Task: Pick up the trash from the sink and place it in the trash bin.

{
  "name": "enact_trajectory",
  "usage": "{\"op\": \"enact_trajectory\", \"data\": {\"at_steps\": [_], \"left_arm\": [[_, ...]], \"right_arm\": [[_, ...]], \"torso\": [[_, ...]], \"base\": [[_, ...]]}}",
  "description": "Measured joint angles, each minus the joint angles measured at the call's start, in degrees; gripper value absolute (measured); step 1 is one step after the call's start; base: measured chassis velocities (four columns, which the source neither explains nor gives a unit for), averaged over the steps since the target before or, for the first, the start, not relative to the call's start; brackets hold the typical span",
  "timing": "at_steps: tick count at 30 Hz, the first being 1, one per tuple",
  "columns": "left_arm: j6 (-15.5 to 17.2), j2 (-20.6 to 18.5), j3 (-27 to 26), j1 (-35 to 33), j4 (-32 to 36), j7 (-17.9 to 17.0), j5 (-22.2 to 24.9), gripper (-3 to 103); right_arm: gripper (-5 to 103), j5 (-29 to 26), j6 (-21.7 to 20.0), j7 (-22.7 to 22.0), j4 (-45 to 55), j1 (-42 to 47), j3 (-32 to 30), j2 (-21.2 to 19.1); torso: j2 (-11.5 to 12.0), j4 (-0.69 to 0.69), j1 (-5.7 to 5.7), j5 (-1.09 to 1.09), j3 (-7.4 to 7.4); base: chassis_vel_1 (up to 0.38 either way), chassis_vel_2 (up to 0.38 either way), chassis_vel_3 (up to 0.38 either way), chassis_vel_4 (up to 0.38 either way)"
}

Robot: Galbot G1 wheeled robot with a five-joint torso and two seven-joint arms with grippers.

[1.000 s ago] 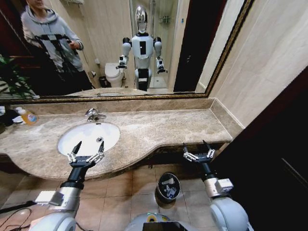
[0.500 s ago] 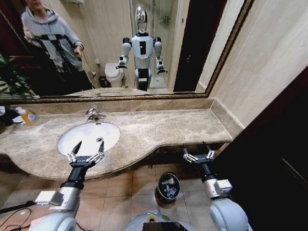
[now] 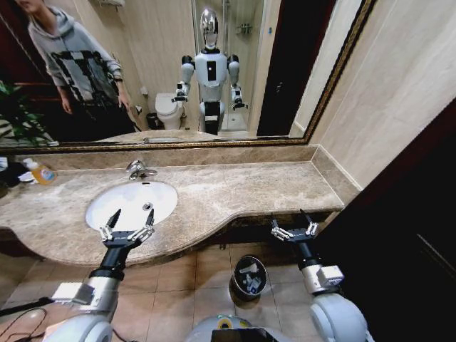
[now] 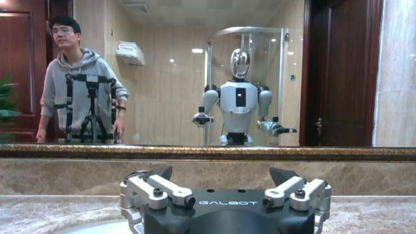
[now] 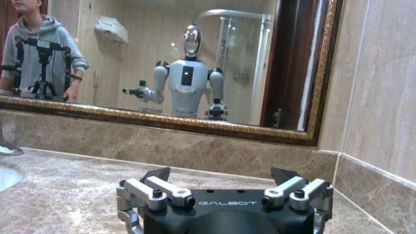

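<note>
The white oval sink (image 3: 121, 203) is set in the brown marble counter, with a chrome drain (image 3: 147, 206) and faucet (image 3: 139, 169). My left gripper (image 3: 127, 226) hovers open over the basin's front rim, holding nothing. In the left wrist view the left gripper (image 4: 224, 175) faces the mirror with its jaws spread, and a sliver of sink (image 4: 91, 227) lies below it. My right gripper (image 3: 293, 226) hangs open at the counter's front edge, far to the right. The round black trash bin (image 3: 249, 276) stands on the floor between the arms. White trash (image 3: 251, 279) lies inside it.
A bottle of orange liquid (image 3: 40, 172) stands at the counter's back left. The marble counter (image 3: 271, 185) runs right to a tiled wall, with a big mirror behind it. In the right wrist view the right gripper (image 5: 221, 175) is above bare marble (image 5: 65, 195).
</note>
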State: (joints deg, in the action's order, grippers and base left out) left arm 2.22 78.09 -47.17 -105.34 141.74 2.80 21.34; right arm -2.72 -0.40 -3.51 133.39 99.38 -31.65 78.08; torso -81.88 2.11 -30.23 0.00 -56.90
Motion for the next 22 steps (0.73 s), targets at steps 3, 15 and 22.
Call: {"op": "enact_trajectory", "data": {"at_steps": [3,15,22], "left_arm": [[0.0,0.0,0.0,0.0,0.0,0.0,0.0,100],[0.0,0.0,0.0,0.0,0.0,0.0,0.0,100],[0.0,0.0,0.0,0.0,0.0,0.0,0.0,100]], "right_arm": [[100,-0.01,0.0,-0.01,0.0,0.0,0.0,0.0],[100,-0.04,0.01,-0.01,-0.01,0.0,0.0,0.0],[100,-0.06,0.01,-0.01,-0.01,-0.01,0.0,0.0]], "torso": [[0.0,0.0,0.0,0.0,0.0],[0.0,0.0,0.0,0.0,0.0],[0.0,0.0,0.0,0.0,0.0]], "base": [[0.0,0.0,0.0,0.0],[0.0,0.0,0.0,0.0],[0.0,0.0,0.0,0.0]]}}
